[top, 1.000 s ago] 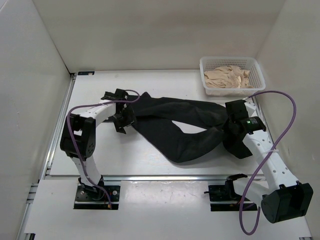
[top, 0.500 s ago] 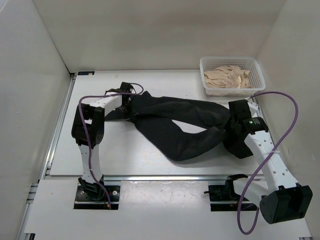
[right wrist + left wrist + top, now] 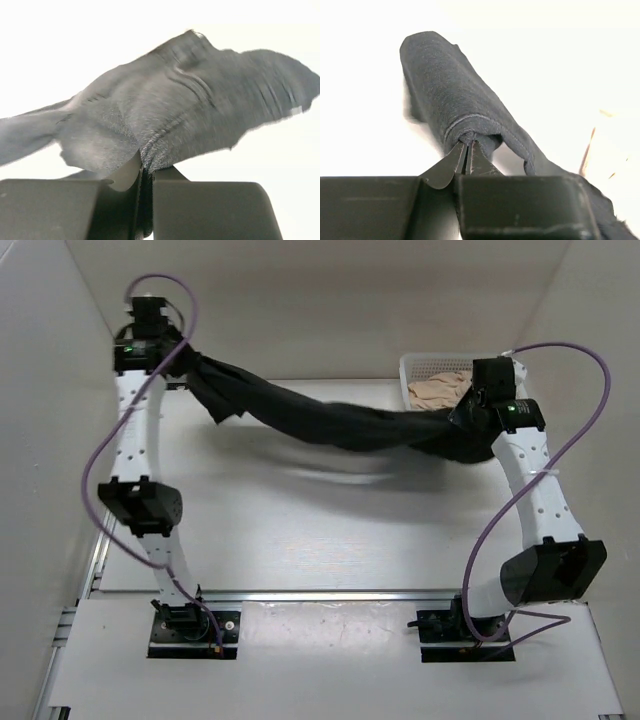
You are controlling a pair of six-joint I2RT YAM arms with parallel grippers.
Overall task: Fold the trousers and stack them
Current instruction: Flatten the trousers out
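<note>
Two ends of the black trousers (image 3: 330, 425) are pinched, one by the left gripper (image 3: 468, 145), one by the right gripper (image 3: 141, 156). Lying on the tabletop (image 3: 300, 540) a second ago, they now hang stretched above its far edge, likely ready for folding

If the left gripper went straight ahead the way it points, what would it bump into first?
The trousers: the left gripper is shut on a fold of them, and the black cloth runs on straight ahead of it. Past that, the view is too washed out to tell.
</note>
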